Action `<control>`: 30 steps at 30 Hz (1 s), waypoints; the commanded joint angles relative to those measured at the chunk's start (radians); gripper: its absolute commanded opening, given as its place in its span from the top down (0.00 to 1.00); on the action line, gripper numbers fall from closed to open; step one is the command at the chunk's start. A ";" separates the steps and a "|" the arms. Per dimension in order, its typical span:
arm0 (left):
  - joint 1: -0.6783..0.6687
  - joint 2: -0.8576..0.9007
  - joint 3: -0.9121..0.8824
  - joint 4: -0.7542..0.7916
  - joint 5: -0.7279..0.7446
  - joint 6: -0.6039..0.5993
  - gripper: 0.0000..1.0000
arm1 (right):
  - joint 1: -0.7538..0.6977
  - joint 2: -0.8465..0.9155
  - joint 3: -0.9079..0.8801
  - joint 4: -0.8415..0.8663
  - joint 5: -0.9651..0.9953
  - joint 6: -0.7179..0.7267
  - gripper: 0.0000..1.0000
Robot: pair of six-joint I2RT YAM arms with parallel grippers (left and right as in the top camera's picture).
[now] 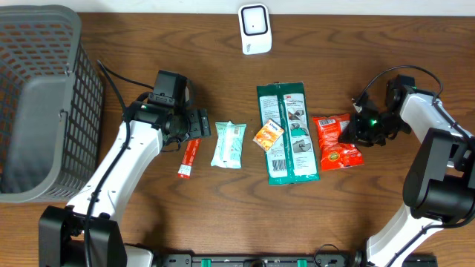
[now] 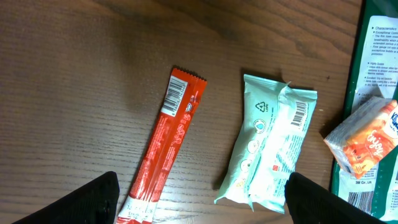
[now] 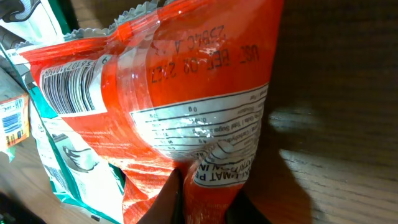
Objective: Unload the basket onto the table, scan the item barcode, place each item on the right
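A red bag (image 1: 338,141) of snacks is seen at 3 o'clock from the table's middle, glossy and crinkled, with a crimped end and a yellow round mark on the face shown to the overhead camera. In the right wrist view a white panel of small print, a stamped date line and a barcode (image 3: 65,87) near the crimped end are shown on it. The bag's 3 o'clock edge is pinched by the right gripper (image 1: 355,130), whose jaws are closed narrowly on a fold of the foil; whether the bag is lifted off the table (image 1: 148,44) cannot be told. Just beside it, toward 9 o'clock, a long green pack (image 1: 291,148) is laid flat, and its edge is parted from the bag by a narrow strip of bare wood. A small orange sachet (image 1: 269,133) is rested on the green pack's 9 o'clock edge. Farther toward 9 o'clock a pale mint packet (image 1: 228,144) and a thin red stick packet (image 1: 188,158) are laid apart from each other, barcodes up. The left gripper (image 1: 194,127) is held above the stick packet's 12 o'clock end with its jaws spread wide and nothing between them. A white scanner (image 1: 254,28) is stood at 12 o'clock, well apart from the bag, with bare wood between them. A grey basket (image 1: 37,96) is set at 9 o'clock.
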 commanded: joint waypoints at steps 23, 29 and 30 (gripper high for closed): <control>0.002 0.001 0.011 -0.002 -0.006 0.010 0.13 | 0.089 -0.379 0.005 -0.029 -0.009 -0.053 0.99; 0.002 0.001 0.011 -0.002 -0.006 0.010 0.13 | 0.154 -0.383 0.005 -0.019 -0.013 -0.092 0.99; 0.002 0.001 0.011 -0.002 -0.006 0.010 0.13 | 0.163 -0.383 0.005 -0.018 -0.029 -0.087 0.99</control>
